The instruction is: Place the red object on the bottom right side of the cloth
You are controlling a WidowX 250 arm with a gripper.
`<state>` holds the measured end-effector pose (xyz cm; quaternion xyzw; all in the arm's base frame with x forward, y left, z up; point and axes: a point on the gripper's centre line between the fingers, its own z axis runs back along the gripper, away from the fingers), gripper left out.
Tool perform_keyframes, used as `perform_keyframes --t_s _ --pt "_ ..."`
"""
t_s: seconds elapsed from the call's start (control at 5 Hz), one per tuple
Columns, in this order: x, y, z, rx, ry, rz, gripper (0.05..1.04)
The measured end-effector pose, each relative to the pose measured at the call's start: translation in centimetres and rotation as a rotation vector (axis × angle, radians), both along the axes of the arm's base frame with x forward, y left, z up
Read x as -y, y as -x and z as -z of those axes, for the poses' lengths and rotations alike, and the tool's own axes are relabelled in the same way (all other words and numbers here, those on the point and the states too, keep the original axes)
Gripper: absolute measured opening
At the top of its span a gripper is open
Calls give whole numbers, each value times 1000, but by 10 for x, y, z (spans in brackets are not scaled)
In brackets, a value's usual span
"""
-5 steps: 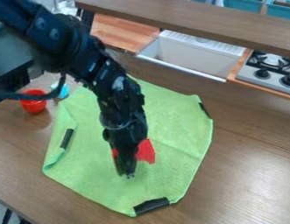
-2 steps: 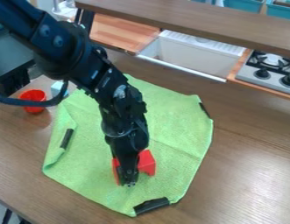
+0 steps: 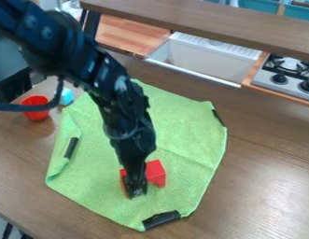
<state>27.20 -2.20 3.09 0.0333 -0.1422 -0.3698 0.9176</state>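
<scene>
The gripper (image 3: 136, 190) hangs down over the lower middle of the green cloth (image 3: 187, 135), in front of the red object (image 3: 157, 174). Red shows on both sides of it: a larger blocky part to its right and a narrow strip to its left. The middle of the red object is hidden behind the gripper, and how the two touch cannot be made out. The cloth lies spread on the brown table with its left edge folded over.
A red cup (image 3: 35, 108) and a light blue item (image 3: 66, 96) are beyond the cloth's upper left. Black strips (image 3: 161, 219) mark the cloth's edges. A sink (image 3: 206, 58) and stove (image 3: 287, 74) stand behind.
Since the oldest frame, the red object and gripper have shifted down the view. Between the last two frames, the gripper tip and the red object stayed essentially in place.
</scene>
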Motion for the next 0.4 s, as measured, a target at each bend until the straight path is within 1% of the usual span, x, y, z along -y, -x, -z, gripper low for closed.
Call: perform_keyframes --t_s 0.2,0.4 --pt "-18 6 -37 40 82 -26 999" --pt "-36 17 -85 59 215 18 1000"
